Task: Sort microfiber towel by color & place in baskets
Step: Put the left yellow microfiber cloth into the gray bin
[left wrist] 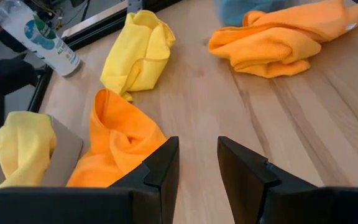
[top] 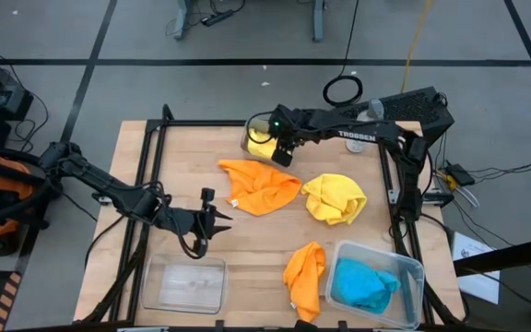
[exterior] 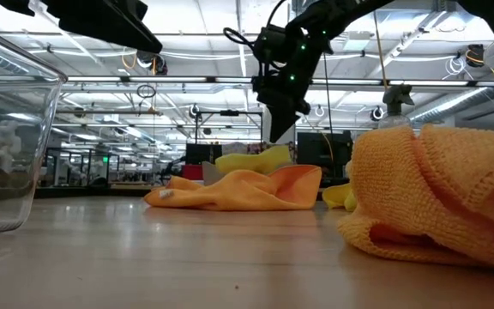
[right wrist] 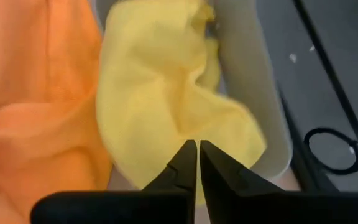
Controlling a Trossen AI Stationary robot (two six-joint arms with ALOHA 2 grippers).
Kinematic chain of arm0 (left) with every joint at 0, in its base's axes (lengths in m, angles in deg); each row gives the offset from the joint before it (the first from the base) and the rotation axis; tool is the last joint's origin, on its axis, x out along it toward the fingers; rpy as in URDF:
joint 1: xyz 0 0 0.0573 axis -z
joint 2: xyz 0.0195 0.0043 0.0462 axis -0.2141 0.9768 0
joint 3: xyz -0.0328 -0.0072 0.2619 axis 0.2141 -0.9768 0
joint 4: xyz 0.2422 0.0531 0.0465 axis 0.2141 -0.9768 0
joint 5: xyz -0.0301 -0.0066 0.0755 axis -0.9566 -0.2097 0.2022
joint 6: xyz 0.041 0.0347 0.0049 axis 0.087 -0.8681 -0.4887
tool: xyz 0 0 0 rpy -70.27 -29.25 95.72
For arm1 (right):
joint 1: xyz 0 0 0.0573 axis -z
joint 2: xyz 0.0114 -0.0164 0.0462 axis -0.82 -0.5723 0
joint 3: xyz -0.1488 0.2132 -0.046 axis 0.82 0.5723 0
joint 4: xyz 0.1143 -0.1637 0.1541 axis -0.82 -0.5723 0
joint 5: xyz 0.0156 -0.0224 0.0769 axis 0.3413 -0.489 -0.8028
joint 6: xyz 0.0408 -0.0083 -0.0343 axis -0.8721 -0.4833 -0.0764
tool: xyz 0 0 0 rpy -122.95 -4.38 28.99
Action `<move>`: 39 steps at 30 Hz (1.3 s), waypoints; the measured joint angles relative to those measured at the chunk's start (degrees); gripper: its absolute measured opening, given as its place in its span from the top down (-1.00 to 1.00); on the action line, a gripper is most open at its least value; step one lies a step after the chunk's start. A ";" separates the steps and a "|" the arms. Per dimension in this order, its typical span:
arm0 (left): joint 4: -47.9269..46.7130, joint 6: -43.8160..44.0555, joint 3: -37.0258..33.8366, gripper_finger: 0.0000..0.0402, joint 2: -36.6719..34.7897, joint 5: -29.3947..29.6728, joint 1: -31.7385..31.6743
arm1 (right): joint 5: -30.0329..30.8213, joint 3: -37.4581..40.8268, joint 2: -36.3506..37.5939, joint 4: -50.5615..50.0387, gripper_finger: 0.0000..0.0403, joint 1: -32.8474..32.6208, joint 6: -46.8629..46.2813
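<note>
I see the right end effector (top: 283, 153) over the far edge of the worktop (top: 265, 244), above the small grey basket (top: 249, 144). Its fingers are pinched together with nothing between them, just above the yellow towel (right wrist: 166, 106) that lies in that basket. One orange towel (top: 259, 185) sits spread out right beside the basket, toward the middle of the worktop, and a second yellow towel (top: 335, 198) lies bunched to the right of it, near the right rail.

The left end effector (top: 212, 219) hangs low over the left-centre of the worktop, its fingers (left wrist: 160, 168) parted a little and gripping nothing. Just in front of it, at the near edge, stands a clear basket (top: 184, 282) on the left; nothing lies in it.

At the near right corner the other clear basket (top: 411, 269) holds blue towel (top: 364, 284) bunched inside. The second orange towel (top: 305, 278) lies on the wood touching that basket's left wall.

In the left wrist view a water bottle (left wrist: 36, 37) stands on the worktop near its edge, beyond the loose yellow towel
</note>
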 joint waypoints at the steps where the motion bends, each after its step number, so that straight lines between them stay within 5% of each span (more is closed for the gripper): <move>1: 0.04 -0.13 0.00 0.41 -0.01 0.00 0.01 | -0.05 0.00 0.00 -1.01 0.93 -0.01 -0.41; 18: -0.04 -0.17 0.00 0.41 0.01 0.02 0.01 | -1.43 -1.24 -9.11 5.76 0.99 0.38 -4.54; 29: -0.98 -0.08 0.00 0.41 -0.01 -0.04 0.01 | -1.36 -14.25 -8.90 -10.87 1.00 -1.27 -5.28; 39: -3.21 0.93 0.00 0.41 -0.01 -0.22 -0.01 | -1.47 -6.61 -9.02 -5.72 1.00 -1.85 -6.89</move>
